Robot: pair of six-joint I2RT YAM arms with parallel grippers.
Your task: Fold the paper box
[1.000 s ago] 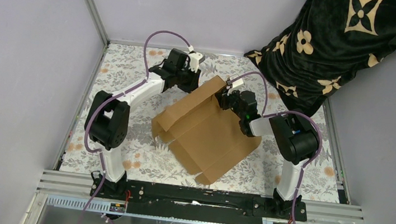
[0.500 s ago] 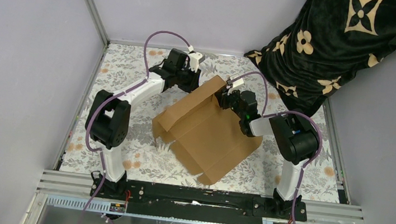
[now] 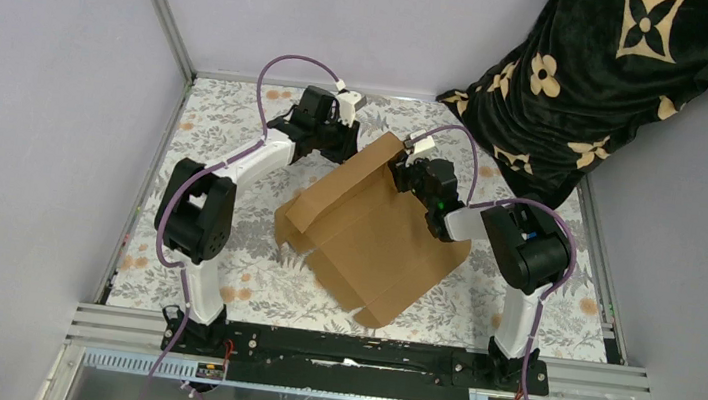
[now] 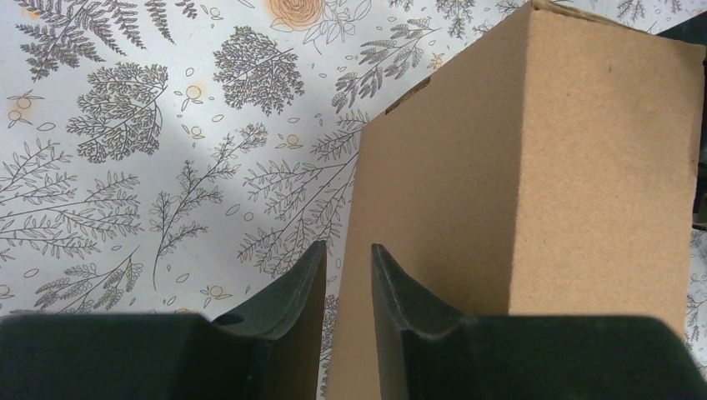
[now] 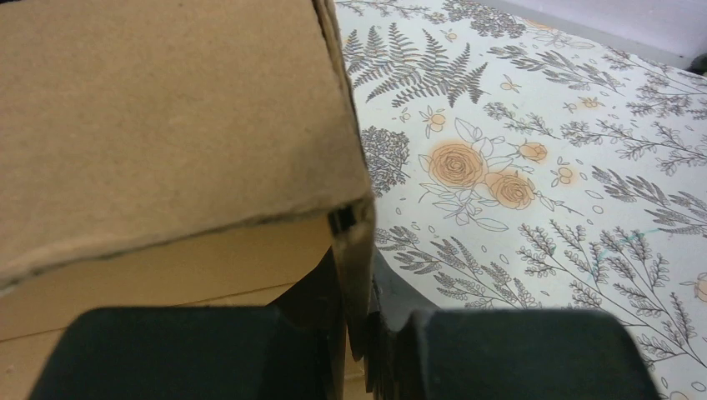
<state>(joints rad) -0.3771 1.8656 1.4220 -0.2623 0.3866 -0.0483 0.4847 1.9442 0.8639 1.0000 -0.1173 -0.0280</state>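
Observation:
The paper box (image 3: 371, 237), a brown cardboard sheet with flaps partly raised, lies askew in the middle of the floral table. Its far flap (image 3: 374, 162) stands up. My right gripper (image 3: 408, 169) is shut on that flap's right edge; in the right wrist view the cardboard wall (image 5: 354, 250) runs down between the two fingers of the right gripper (image 5: 358, 325). My left gripper (image 3: 342, 140) hangs at the flap's far left side. In the left wrist view the left gripper (image 4: 348, 254) is open by a narrow gap, with the paper box (image 4: 534, 167) just beyond and nothing pinched.
A black blanket with beige flowers (image 3: 605, 78) is heaped at the back right corner. Grey walls close in the left and far sides. A metal rail (image 3: 363, 354) with the arm bases runs along the near edge. The floral tablecloth (image 3: 226, 135) shows around the box.
My right gripper has closed on the raised flap's edge. The box has shifted very slightly. The left gripper keeps the same narrow gap and has hardly moved.

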